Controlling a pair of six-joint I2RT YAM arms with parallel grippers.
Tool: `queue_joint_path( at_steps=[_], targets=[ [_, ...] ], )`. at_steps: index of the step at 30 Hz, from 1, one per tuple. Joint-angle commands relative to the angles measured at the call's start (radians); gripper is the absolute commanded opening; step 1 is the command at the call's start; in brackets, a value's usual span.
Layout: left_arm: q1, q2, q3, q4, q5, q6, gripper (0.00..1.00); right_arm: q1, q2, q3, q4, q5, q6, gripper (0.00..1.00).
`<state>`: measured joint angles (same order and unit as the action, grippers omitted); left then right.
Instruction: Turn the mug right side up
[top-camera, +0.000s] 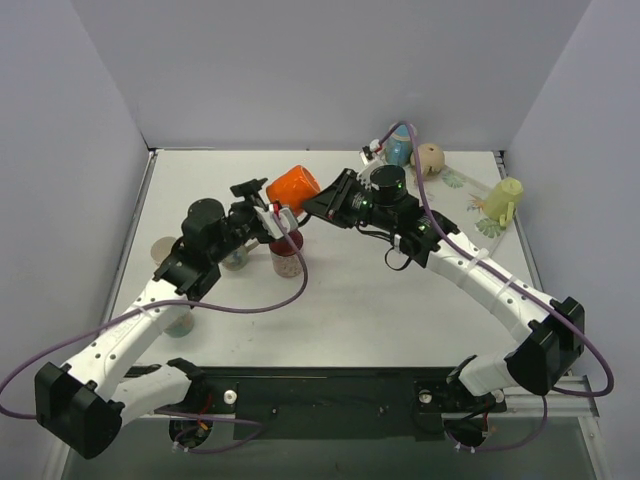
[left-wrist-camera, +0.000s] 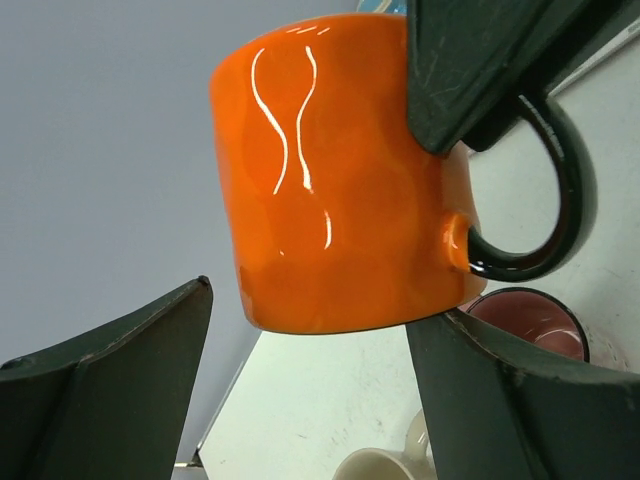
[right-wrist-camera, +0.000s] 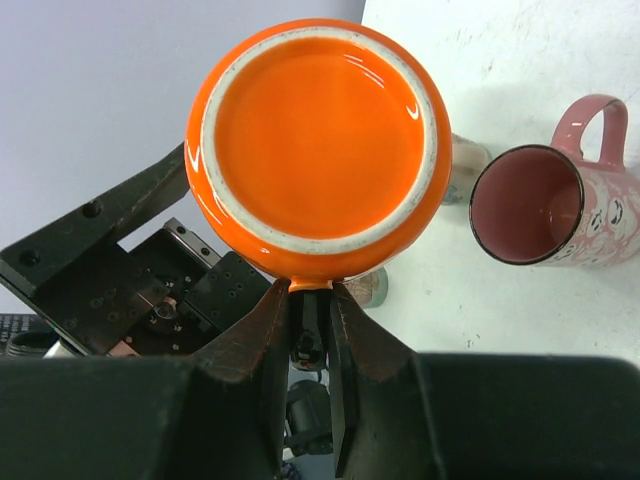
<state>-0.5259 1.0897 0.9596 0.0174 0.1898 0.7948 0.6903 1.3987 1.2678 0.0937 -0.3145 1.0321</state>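
Note:
The orange mug (top-camera: 293, 185) with a black handle (left-wrist-camera: 560, 180) hangs in the air over the back middle of the table, tipped on its side. My right gripper (top-camera: 328, 200) is shut on the handle. In the right wrist view (right-wrist-camera: 310, 290) the mug's base (right-wrist-camera: 318, 135) faces the camera, just above the closed fingers. My left gripper (top-camera: 262, 203) is open beside the mug. In the left wrist view (left-wrist-camera: 318, 305) its fingers (left-wrist-camera: 120, 390) stand wide apart just below the mug's body (left-wrist-camera: 340, 190) and do not touch it.
A pink mug (top-camera: 285, 256) stands upright under the left gripper and shows in both wrist views (right-wrist-camera: 555, 205) (left-wrist-camera: 530, 320). A beige cup (left-wrist-camera: 385, 465) and other cups (top-camera: 165, 250) stand at the left. Mugs (top-camera: 505, 200) lie at the back right.

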Motion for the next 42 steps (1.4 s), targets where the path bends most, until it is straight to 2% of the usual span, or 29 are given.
queue_joint_path(
  at_steps=[1,9,12,22,25,30,36,37,38,39,40,41,42],
  targets=[
    [-0.028,-0.069,-0.111,0.272,-0.007,-0.017,0.87,0.031,-0.007,0.067,0.103,-0.052,0.017,0.00],
    [-0.037,-0.096,-0.295,0.633,-0.087,-0.019,0.84,0.040,-0.023,0.076,0.026,-0.051,-0.032,0.00],
    [-0.039,-0.088,-0.334,0.728,-0.107,-0.016,0.74,0.040,-0.023,0.074,0.012,-0.051,-0.041,0.00],
    [-0.060,-0.070,-0.406,0.826,-0.073,0.101,0.68,0.046,0.039,0.090,0.015,-0.089,-0.058,0.00],
    [-0.060,-0.063,-0.426,0.858,-0.064,0.110,0.67,0.048,0.077,0.117,0.021,-0.100,-0.061,0.00],
    [-0.062,-0.053,-0.466,0.960,-0.062,0.208,0.68,0.055,0.103,0.143,0.026,-0.109,-0.053,0.00],
    [-0.060,-0.044,-0.466,0.990,-0.075,0.230,0.50,0.072,0.117,0.136,0.035,-0.123,-0.052,0.00],
    [-0.063,-0.045,-0.469,0.997,-0.072,0.236,0.38,0.072,0.120,0.137,0.037,-0.124,-0.052,0.00],
    [-0.063,-0.044,-0.478,1.016,-0.070,0.239,0.31,0.074,0.126,0.134,0.037,-0.129,-0.050,0.00],
    [-0.065,-0.045,-0.482,1.023,-0.072,0.241,0.18,0.077,0.128,0.133,0.037,-0.132,-0.050,0.00],
    [-0.065,-0.048,-0.489,1.021,-0.069,0.244,0.13,0.075,0.132,0.130,0.040,-0.130,-0.049,0.00],
    [-0.068,-0.053,-0.490,1.020,-0.072,0.251,0.00,0.075,0.134,0.127,0.043,-0.132,-0.049,0.00],
    [-0.069,-0.056,-0.499,1.029,-0.073,0.250,0.00,0.075,0.134,0.122,0.050,-0.130,-0.046,0.00]
  ],
)
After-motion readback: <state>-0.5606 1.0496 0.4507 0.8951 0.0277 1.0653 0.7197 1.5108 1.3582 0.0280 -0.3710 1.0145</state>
